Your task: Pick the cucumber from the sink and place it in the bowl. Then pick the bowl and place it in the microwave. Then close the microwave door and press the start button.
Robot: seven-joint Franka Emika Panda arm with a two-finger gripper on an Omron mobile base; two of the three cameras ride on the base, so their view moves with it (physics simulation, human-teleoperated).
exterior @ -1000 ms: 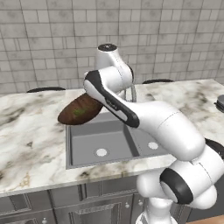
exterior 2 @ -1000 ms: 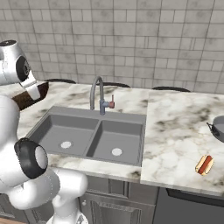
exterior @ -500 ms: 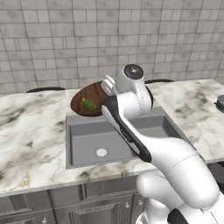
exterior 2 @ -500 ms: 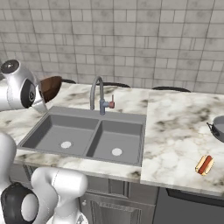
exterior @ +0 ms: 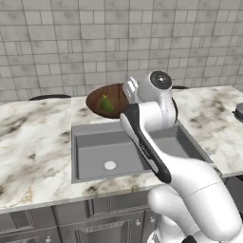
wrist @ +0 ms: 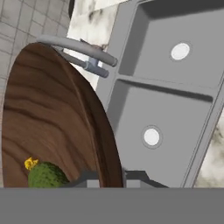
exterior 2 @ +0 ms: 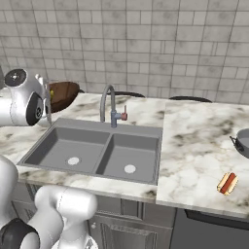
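Note:
The brown wooden bowl hangs tilted in the air over the back left of the sink, near the tiled wall. My gripper is shut on its rim. The green cucumber lies inside the bowl, against its lower side. In the hand view the bowl stands on edge between my fingertips, the cucumber rests at its bottom, and the gripper clamps the rim. From the right base view the bowl sits left of the faucet. The microwave is out of view.
The grey double sink lies below, its basins holding nothing, with the faucet at its back. A hot dog and a dark pan sit on the marble counter far right. The tiled wall stands close behind the bowl.
The arm has swung to the right, carrying the bowl from over the sink's left edge toward the wall. The bowl has tipped, so its inside and the cucumber now face the left base camera.

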